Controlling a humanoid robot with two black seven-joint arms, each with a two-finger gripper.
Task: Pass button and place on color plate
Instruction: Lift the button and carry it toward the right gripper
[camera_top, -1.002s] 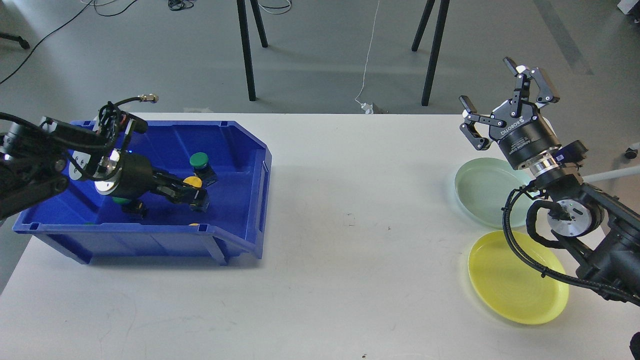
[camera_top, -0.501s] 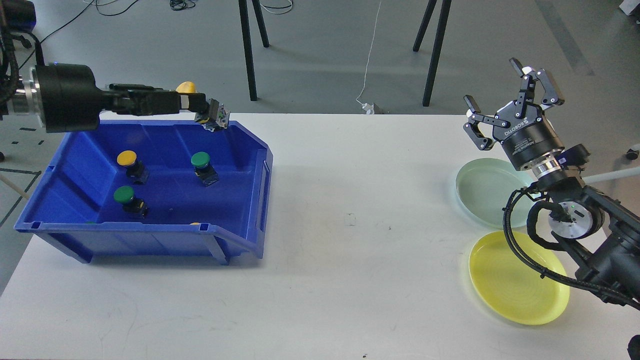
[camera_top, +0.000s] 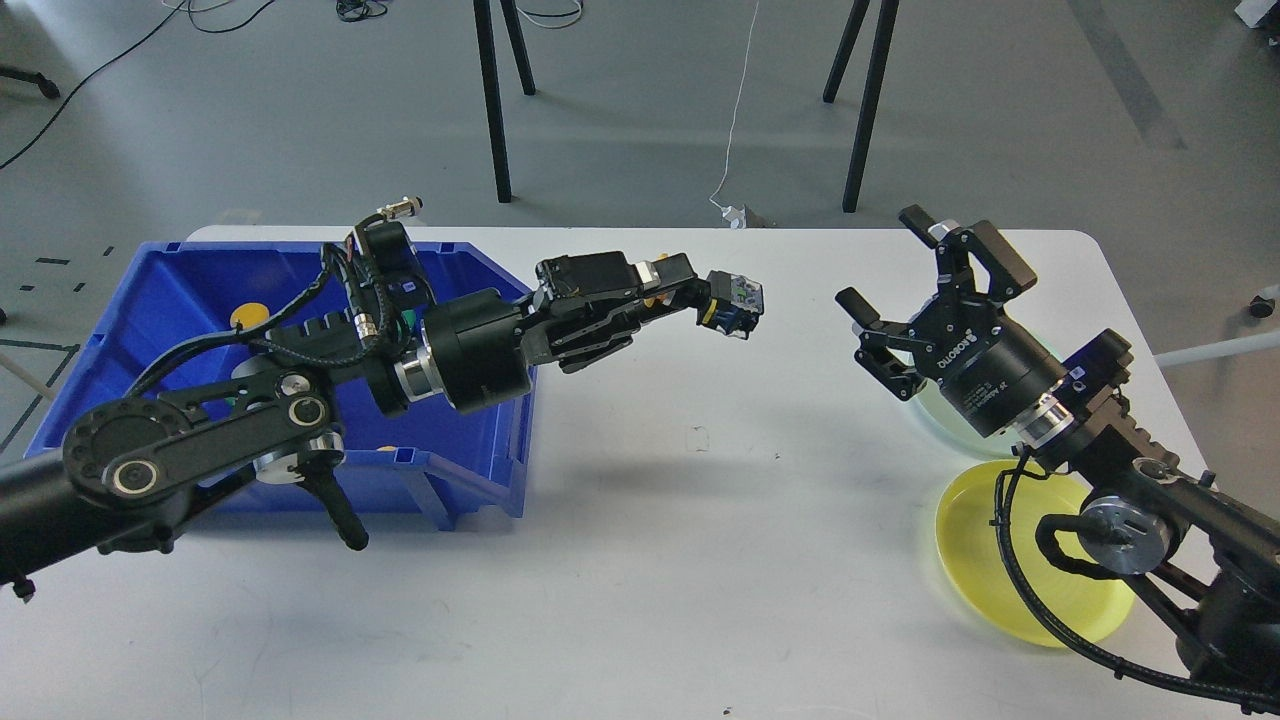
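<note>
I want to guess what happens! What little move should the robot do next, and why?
Probably bring the open right gripper closer to the yellow button. The left gripper holds it out over the table, and there is a gap between the two.

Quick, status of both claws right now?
Left claw: closed on the yellow button, held above the table.
Right claw: open, empty.

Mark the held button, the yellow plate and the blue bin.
button (camera_top: 733, 303), head view, on its block end beyond the fingers.
yellow plate (camera_top: 975, 540), head view, on its bare left part.
blue bin (camera_top: 180, 290), head view, on its left inner wall.
</note>
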